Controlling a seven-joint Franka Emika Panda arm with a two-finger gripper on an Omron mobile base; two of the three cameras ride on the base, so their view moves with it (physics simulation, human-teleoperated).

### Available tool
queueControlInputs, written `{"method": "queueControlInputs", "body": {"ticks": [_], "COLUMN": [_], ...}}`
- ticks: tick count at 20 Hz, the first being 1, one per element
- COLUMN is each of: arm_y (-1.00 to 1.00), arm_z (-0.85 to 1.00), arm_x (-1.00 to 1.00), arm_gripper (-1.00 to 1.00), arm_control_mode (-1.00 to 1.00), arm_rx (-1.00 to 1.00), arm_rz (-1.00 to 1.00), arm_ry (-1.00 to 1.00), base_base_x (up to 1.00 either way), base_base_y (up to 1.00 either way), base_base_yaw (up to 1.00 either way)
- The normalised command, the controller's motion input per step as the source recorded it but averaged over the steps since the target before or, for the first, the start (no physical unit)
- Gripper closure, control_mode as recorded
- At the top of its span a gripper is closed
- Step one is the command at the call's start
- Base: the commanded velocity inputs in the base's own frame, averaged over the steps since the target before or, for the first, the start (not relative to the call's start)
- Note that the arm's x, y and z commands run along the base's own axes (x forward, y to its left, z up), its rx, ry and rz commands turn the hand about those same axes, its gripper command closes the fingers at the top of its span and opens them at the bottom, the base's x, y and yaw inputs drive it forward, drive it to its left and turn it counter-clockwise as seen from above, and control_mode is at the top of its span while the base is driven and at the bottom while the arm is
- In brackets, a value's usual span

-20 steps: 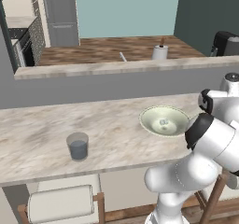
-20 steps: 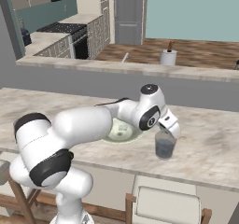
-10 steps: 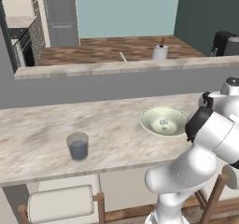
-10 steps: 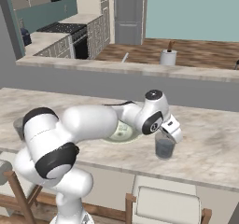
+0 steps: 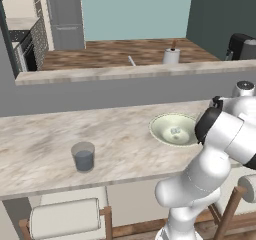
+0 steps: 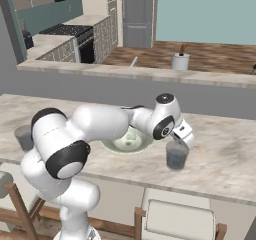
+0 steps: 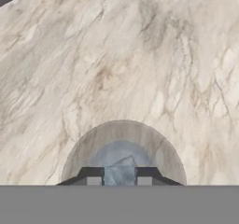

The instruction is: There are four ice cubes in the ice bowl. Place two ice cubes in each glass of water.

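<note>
Marble counter fills the upper hand view; low centre, the gripper pinches 1 ice cube directly over a glass of water. Another glass stands lower left, the ice bowl centre-right. No readable writing

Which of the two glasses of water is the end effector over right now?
The glass of water just right of the ice bowl: the end effector hangs above its rim, an ice cube between its fingertips. The other glass stands alone, far left along the counter.
</note>
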Motion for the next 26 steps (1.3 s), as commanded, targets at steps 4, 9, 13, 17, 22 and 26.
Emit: {"method": "queueControlInputs", "body": {"ticks": [4,9,13,17,22,26], "arm_y": [-0.16,-0.25,-0.09,0.01,0.01,0.00], "arm_z": [-0.03,-0.11,-0.17,-0.15,-0.19,-0.09], "arm_x": [0.09,0.01,0.05,0.26,0.33,0.27], "arm_gripper": [1.00,1.00,1.00,1.00,1.00,-1.00], "arm_control_mode": [-1.00,-1.00,-1.00,-1.00,-1.00,-1.00], "arm_rx": [0.01,0.02,0.00,0.00,0.00,0.00], "arm_rz": [0.00,0.00,0.00,0.00,0.00,0.00], "arm_ry": [0.00,0.00,0.00,0.03,0.05,0.02], "base_base_x": [0.00,0.00,0.00,0.00,0.00,0.00], "base_base_y": [0.00,0.00,0.00,0.00,0.00,0.00], "base_base_yaw": [0.00,0.00,0.00,0.00,0.00,0.00]}}
